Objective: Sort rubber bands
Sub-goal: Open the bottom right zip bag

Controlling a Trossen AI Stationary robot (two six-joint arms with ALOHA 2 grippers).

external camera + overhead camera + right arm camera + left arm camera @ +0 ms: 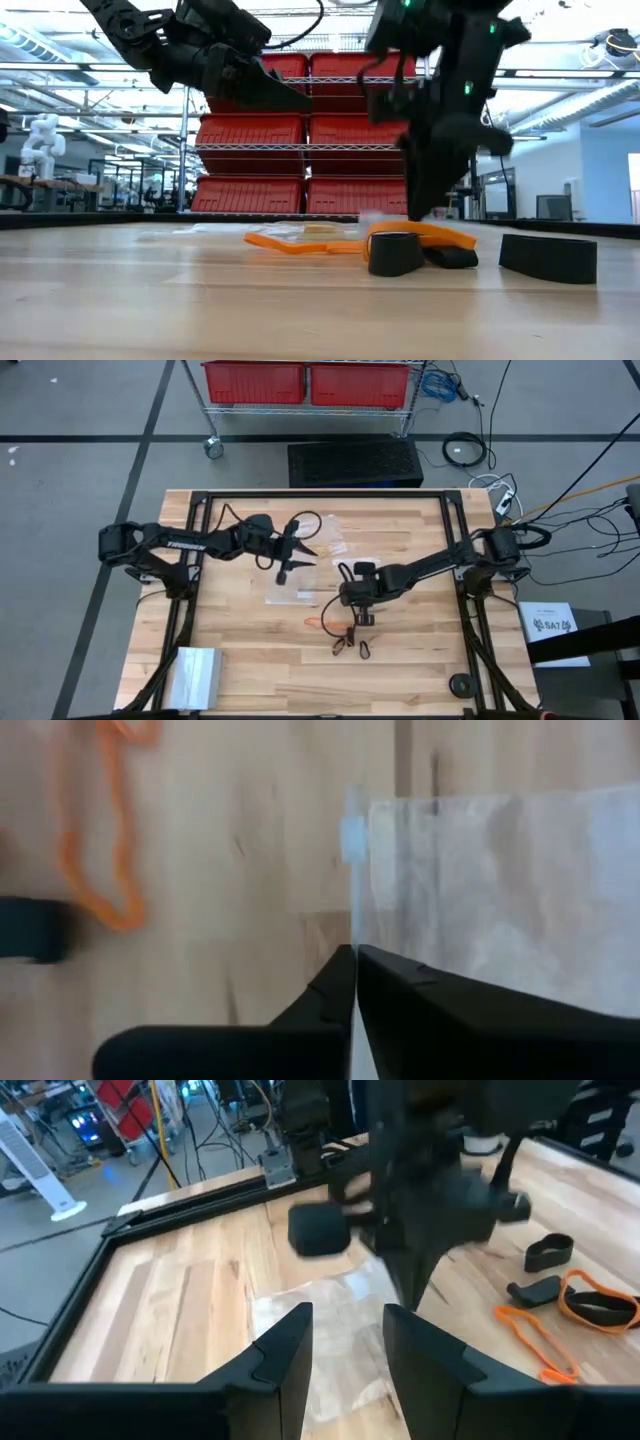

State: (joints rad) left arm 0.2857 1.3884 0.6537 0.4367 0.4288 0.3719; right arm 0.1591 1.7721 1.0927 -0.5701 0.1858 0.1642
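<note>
Near the table's [250, 670] front edge, toward its middle, lie the rubber bands [345, 640]; just behind, the right gripper [352, 970] has jaws pinching a clear bag's [500, 890] edge; farther back, the left gripper [345, 1350] hovers, jaws spread.

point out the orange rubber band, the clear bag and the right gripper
orange rubber band [95, 870], right wrist view, on its long side strand
clear bag [500, 880], right wrist view, on its flat face
right gripper [354, 960], right wrist view, at the closed tips
</note>
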